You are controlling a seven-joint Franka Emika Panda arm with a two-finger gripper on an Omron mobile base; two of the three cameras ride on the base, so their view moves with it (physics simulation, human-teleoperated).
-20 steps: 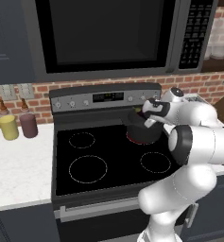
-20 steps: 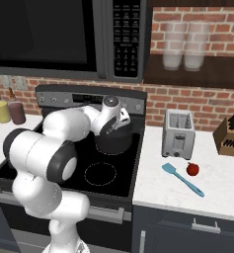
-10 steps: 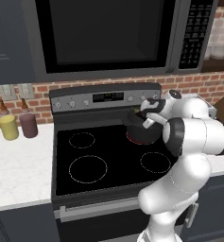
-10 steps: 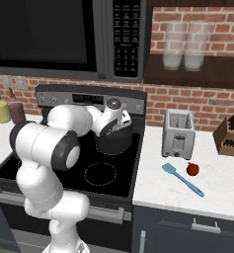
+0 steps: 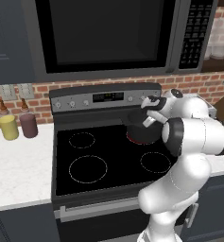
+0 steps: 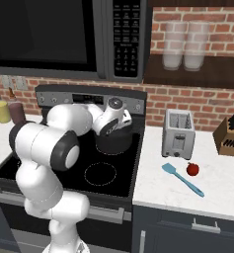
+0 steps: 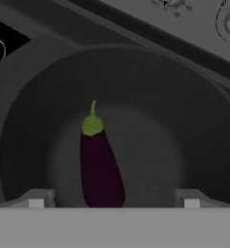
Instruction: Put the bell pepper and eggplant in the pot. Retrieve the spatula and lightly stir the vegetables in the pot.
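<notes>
The dark purple eggplant (image 7: 99,167) with its green cap lies on the bottom of the dark pot (image 7: 194,121). My gripper (image 7: 112,201) hangs just above it, open, its fingertips (image 7: 36,198) wide apart on either side and gripping nothing. The pot (image 5: 141,132) sits on the back right burner with my gripper (image 5: 149,118) over its mouth. From the other side, the pot (image 6: 113,142) shows under my gripper (image 6: 114,129). The red bell pepper (image 6: 192,169) and the blue spatula (image 6: 182,179) lie on the counter right of the stove.
A toaster (image 6: 177,133) and a knife block (image 6: 231,136) stand at the back of the right counter. A yellow bottle (image 5: 8,126) and a dark red bottle (image 5: 28,124) stand on the left counter. The stove's control panel (image 5: 104,97) rises behind the pot, with the microwave (image 5: 104,38) above.
The jaws have opened and the eggplant now lies loose in the pot. The hand has stayed over the pot while the elbow shifted.
</notes>
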